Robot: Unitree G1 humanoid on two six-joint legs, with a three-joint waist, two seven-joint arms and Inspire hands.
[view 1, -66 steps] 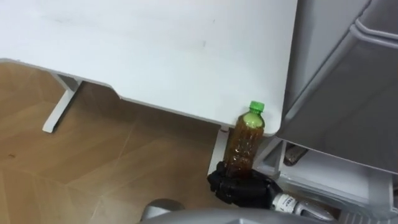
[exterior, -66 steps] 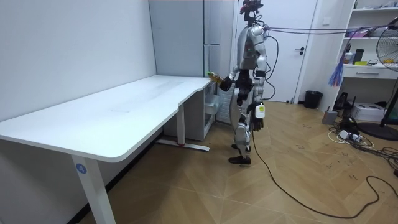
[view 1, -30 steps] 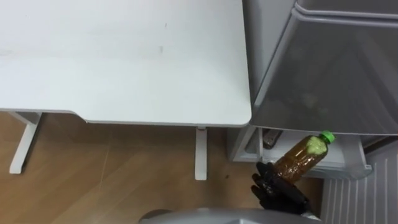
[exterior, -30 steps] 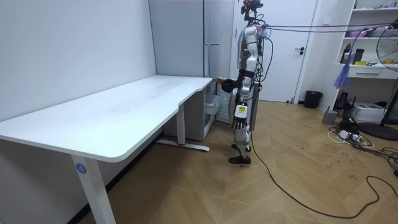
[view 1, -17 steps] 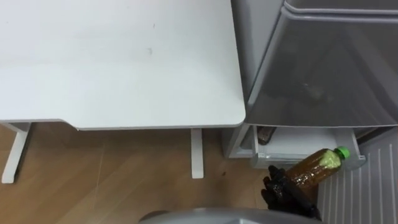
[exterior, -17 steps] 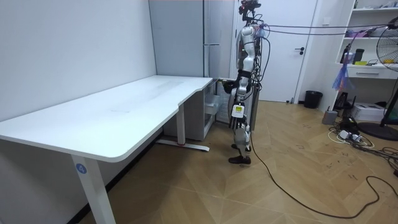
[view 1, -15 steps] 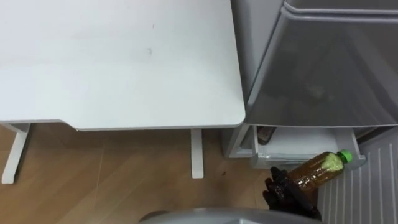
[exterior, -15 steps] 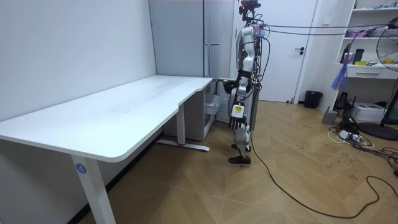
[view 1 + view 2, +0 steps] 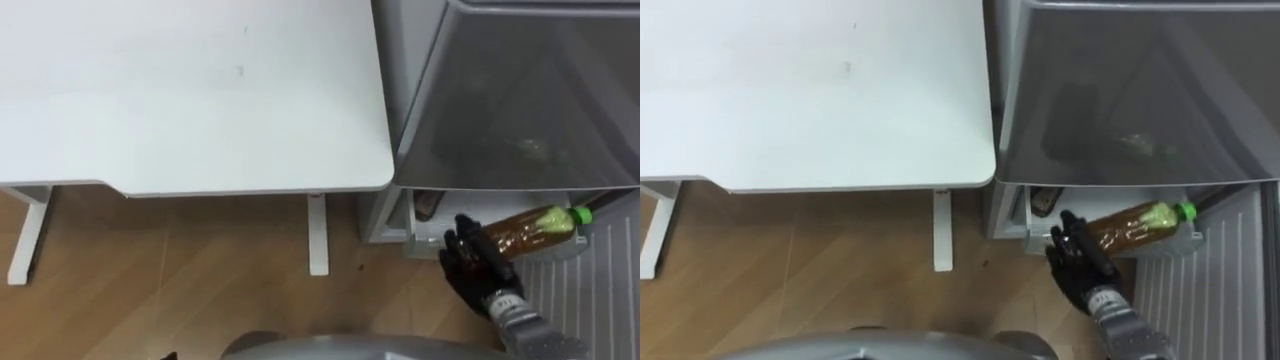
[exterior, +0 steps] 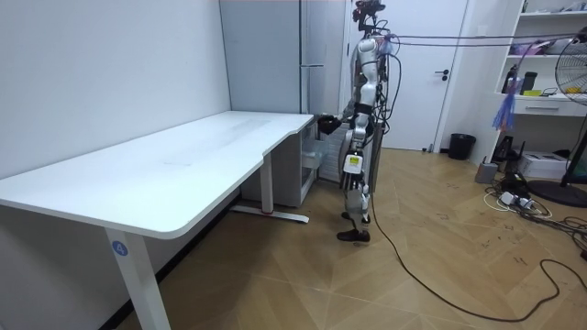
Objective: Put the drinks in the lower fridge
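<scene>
A brown drink bottle with a green cap lies almost level in my right hand, whose dark fingers are curled round its lower end. The capped end points right, over the white front edge of the open lower fridge compartment below the grey upper fridge door. In the right eye view the bottle and the right hand sit the same way. In the room view I stand in front of the fridge, right arm stretched toward it, and my left hand hangs by my side.
The white table runs along the left, its corner next to the fridge and its leg close to the compartment. A dark item lies inside the compartment. A white ribbed surface lies at the right. Wooden floor is below.
The bottle has tipped from upright to almost level and moved down and right to the compartment's front. My right arm has stretched further forward; the view has shifted slightly.
</scene>
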